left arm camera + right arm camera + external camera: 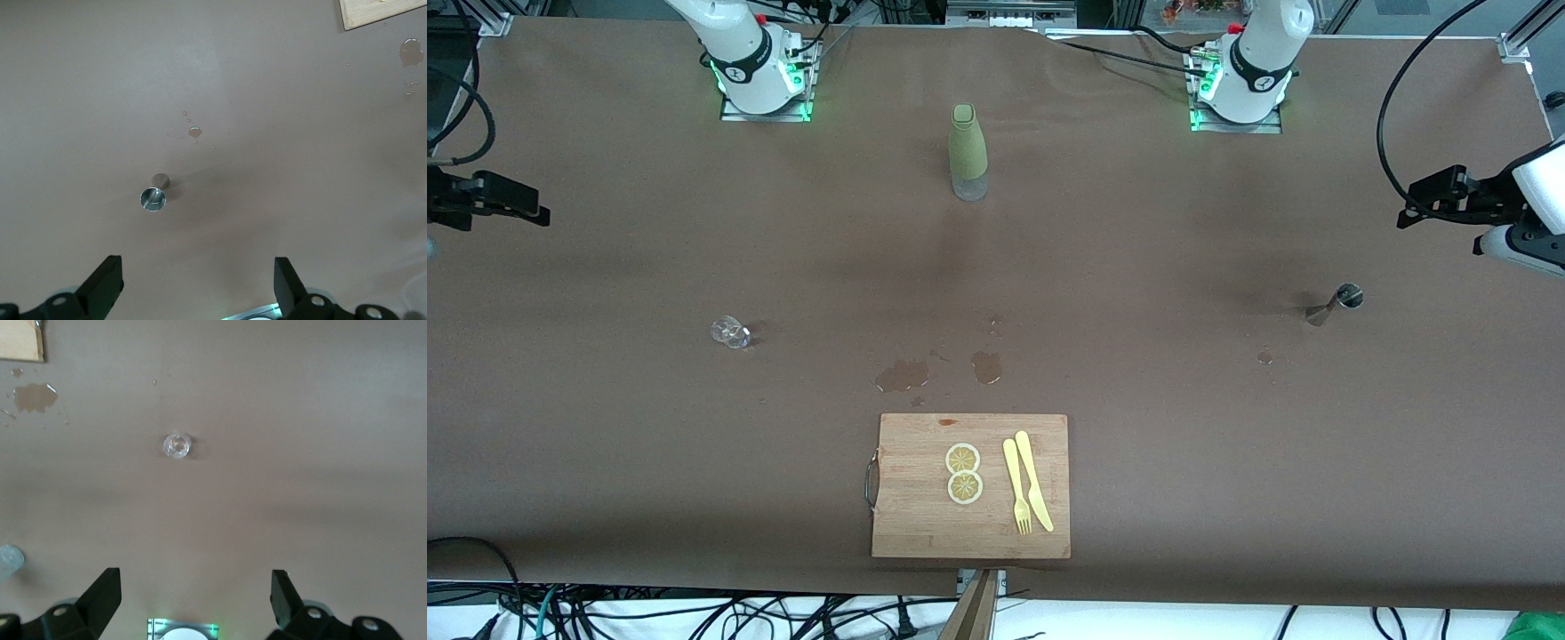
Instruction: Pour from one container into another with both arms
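One jigger [1337, 302], one glass cup [730, 332], both standing untouched on the counter [1138, 267].
Jigger toward the left arm's end, cup toward the right's; two grippers, left [199, 283] and right [195, 595], hover above them, fingers spread.

- Silver jigger [1336, 304], shiny.
- Clear glass cup [731, 332].
- Olive-green bottle [967, 152], clear base.
- Light wooden board [925, 516]; pale yellow fork [1015, 484], knife [1034, 480], lemon slices [964, 473].
- Brown table [605, 444], darker wet stains [903, 374].
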Motion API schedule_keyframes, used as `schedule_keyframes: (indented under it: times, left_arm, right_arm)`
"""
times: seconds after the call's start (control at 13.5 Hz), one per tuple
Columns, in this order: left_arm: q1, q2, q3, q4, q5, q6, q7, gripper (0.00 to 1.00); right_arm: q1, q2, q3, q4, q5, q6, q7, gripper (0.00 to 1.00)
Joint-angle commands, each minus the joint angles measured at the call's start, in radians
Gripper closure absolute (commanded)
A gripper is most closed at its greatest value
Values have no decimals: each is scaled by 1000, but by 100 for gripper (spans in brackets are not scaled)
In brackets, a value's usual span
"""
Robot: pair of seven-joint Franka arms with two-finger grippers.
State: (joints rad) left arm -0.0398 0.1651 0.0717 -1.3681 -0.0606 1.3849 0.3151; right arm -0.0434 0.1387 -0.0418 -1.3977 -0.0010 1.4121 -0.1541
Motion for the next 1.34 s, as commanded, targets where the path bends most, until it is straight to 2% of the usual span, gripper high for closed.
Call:
schedule_keyframes:
  times: [0.0,0.3,0.74,1.26]
  left_arm:
    - [-8,-29,-4,-25,34,-3,-40,0]
    - [-6,-29,-3,-28,22,0,-54,0]
    - [-37,-75,-3,-88,24,6,-290,0]
    - [-35,-67,-3,-86,22,22,-277,0]
  right_arm:
    - [11,-48,-23,-32,-37,28,8,0]
    - [83,-42,-18,-30,-83,18,82,0]
    - [56,-44,-16,-30,-67,18,102,0]
    - [31,-24,-23,-23,-53,16,111,0]
